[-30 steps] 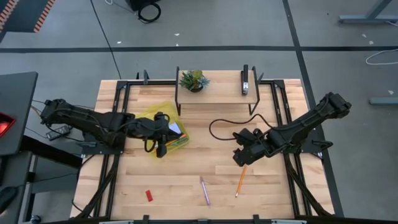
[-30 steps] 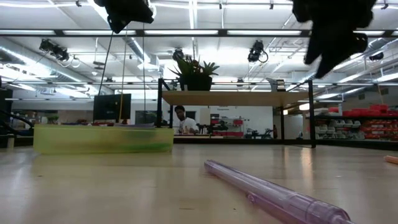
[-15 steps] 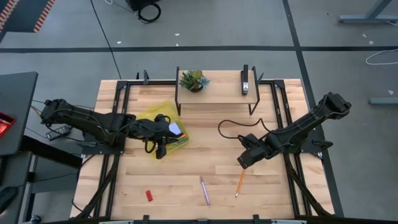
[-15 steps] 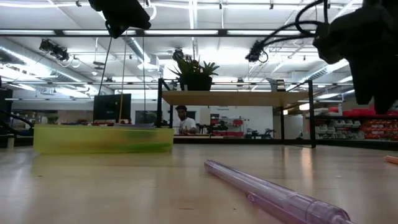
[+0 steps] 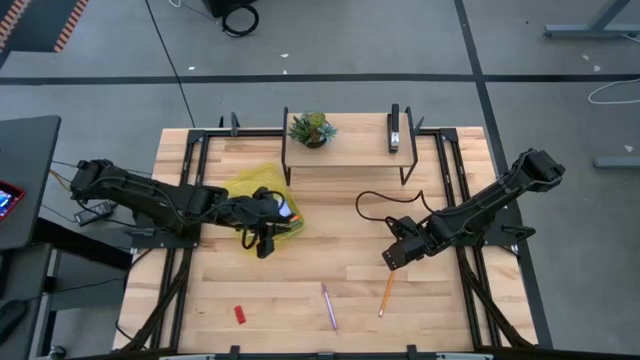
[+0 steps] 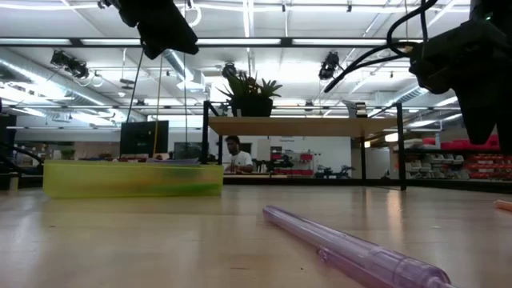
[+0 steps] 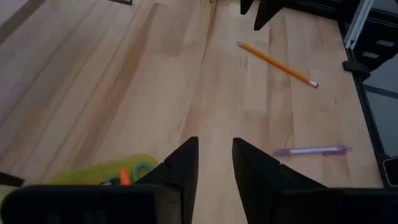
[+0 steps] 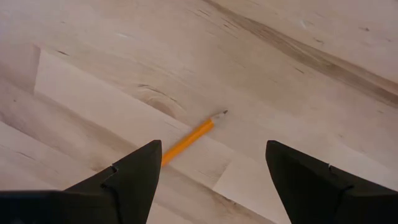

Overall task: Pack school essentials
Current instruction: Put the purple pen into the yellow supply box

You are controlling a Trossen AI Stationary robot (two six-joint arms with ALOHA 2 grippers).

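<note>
The left pincer (image 5: pixel 262 243) hangs over the near edge of the yellow-green crayon box (image 5: pixel 252 186), at about nine o'clock on the wooden surface (image 5: pixel 330 215). Its two dark fingers (image 7: pixel 184 163) stand a little apart, with bare wood showing through the gap and nothing between them. Orange and green things lie inside the box, too small to tell apart.

The right pincer (image 5: pixel 394 257) sits at roughly four o'clock from the middle of the surface, low over the wood. Its fingers (image 8: pixel 134 174) are spread wide and empty, and the orange pencil (image 5: pixel 386 293) lies just below it, its sharpened tip showing between the two fingers in the wrist view (image 8: pixel 189 140).

The purple pen (image 5: pixel 328 306) lies at six o'clock near the front edge, a little way left of the pencil and apart from it. The small red eraser (image 5: pixel 240 314) rests at seven o'clock, well apart from the pen.

At twelve o'clock a raised shelf (image 5: pixel 350 150) carries a small potted plant (image 5: pixel 310 129) on its left end and a black stapler (image 5: pixel 394 133) on its right. In the room beyond the surface a person (image 6: pixel 233 154) is seated far off.
</note>
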